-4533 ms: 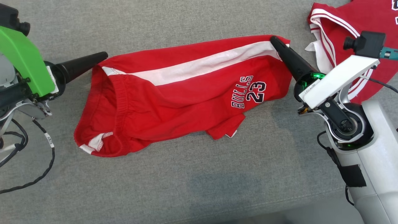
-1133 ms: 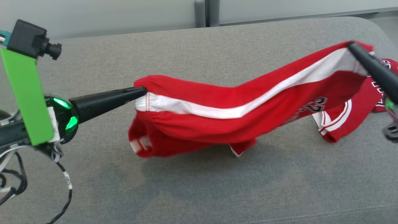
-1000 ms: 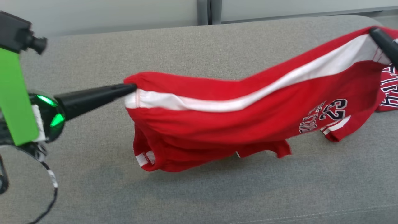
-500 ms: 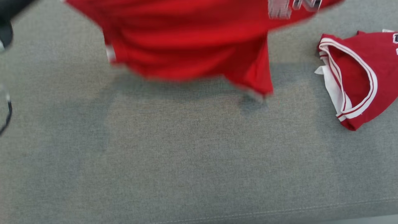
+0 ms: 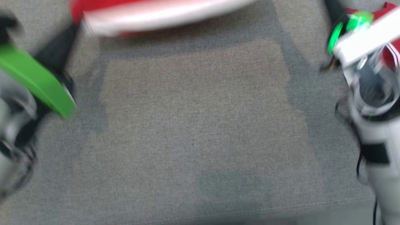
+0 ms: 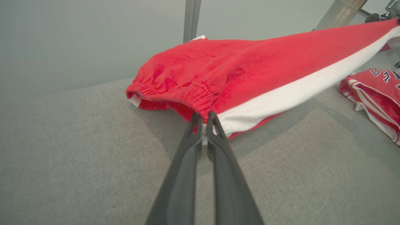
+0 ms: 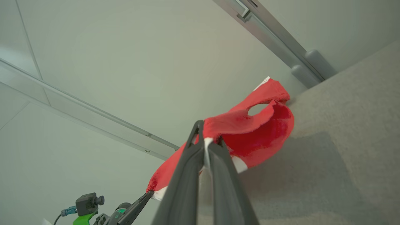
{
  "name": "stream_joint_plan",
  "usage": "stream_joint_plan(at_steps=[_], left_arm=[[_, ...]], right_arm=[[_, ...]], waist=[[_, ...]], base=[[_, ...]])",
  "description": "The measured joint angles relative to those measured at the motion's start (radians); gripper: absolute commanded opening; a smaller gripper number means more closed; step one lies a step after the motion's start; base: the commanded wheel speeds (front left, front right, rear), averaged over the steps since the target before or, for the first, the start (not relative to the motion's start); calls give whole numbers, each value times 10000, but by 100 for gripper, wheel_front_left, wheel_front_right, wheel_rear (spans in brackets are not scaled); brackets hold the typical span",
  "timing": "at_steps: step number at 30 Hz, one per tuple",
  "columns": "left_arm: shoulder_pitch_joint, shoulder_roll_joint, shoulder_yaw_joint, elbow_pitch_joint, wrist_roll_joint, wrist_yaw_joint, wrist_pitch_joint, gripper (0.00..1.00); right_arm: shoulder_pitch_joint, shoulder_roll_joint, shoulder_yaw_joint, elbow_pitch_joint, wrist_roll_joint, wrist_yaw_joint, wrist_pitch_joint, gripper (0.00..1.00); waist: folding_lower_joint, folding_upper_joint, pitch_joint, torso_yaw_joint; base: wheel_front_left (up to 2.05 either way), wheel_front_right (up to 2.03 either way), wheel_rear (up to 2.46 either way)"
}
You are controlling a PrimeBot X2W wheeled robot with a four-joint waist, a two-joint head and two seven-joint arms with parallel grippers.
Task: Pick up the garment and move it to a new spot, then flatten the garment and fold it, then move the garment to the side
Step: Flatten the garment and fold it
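Note:
The garment (image 6: 265, 62) is a pair of red shorts with a white side stripe, stretched in the air between both grippers above the grey cushion (image 5: 200, 125). My left gripper (image 6: 204, 120) is shut on the gathered waistband. My right gripper (image 7: 206, 134) is shut on the hem at the leg end, and the cloth (image 7: 262, 131) sags beyond it toward the cushion. In the blurred head view the garment (image 5: 162, 12) spans the top edge, with the left gripper (image 5: 75, 29) at its left end and the right arm (image 5: 359, 47) at the upper right.
A second red jersey (image 6: 375, 90) with white trim lies on the cushion to the right, partly behind the right arm (image 5: 390, 53). A pale wall with a metal post (image 6: 190, 18) rises behind the cushion. The cushion's front seam (image 5: 200, 215) runs along the bottom.
The head view has swung and is blurred. The garment, held up and hanging low a second ago, now stretches flatter along the top of the view, and both arms have come into the picture.

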Motion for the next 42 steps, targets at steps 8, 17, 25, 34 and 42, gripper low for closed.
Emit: stream_joint_plan(at_steps=[8, 17, 25, 34, 42], left_arm=[[3962, -637, -995, 1133, -313, -31, -1850, 0], [5891, -665, -1590, 602, -815, -217, -2512, 0], [7920, -790, -2245, -541, -2031, -221, -2395, 0], [8494, 36, -1344, -2598, -3814, -558, -2224, 0], [6853, 560, -69, -3638, -5386, -639, -1360, 0]], right_arm=[[4647, 123, 284, 1197, 612, 343, -184, 0], [6676, -658, -84, 876, 1503, 1290, 54, 0], [8655, -1611, -1333, -777, 2694, 1628, 324, 0], [8489, -2523, -2084, -2341, 3126, 1749, 876, 0], [5672, -2759, -1914, -1845, 2631, 621, 1200, 0]], waist=[[-3, 0, -573, -70], [-4, 1, -1600, -174], [-4, 1, -2196, 17], [-4, 1, -1834, 302], [-4, 1, -1054, 567]], base=[[0, 0, 0], [0, 0, 0], [0, 0, 0], [0, 0, 0], [0, 0, 0]])
